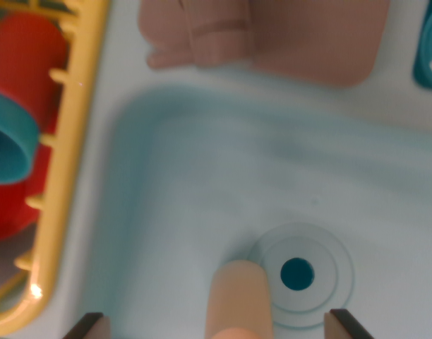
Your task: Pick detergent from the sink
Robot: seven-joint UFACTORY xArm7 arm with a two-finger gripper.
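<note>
The pale blue-white moulded plastic sink looks smooth with a soft satin sheen, its basin walls rounded. In its floor, the round ridged drain ring has the same smooth plastic look. Beside the drain, the peach-coloured rounded detergent bottle appears matt and smooth. Left of the sink, the yellow plastic dish rack is glossy, catching small highlights. Behind the sink, the dusty-pink plastic tap looks hard and matt.

Yellow rack holding red cup, teal cup; brown tap.
</note>
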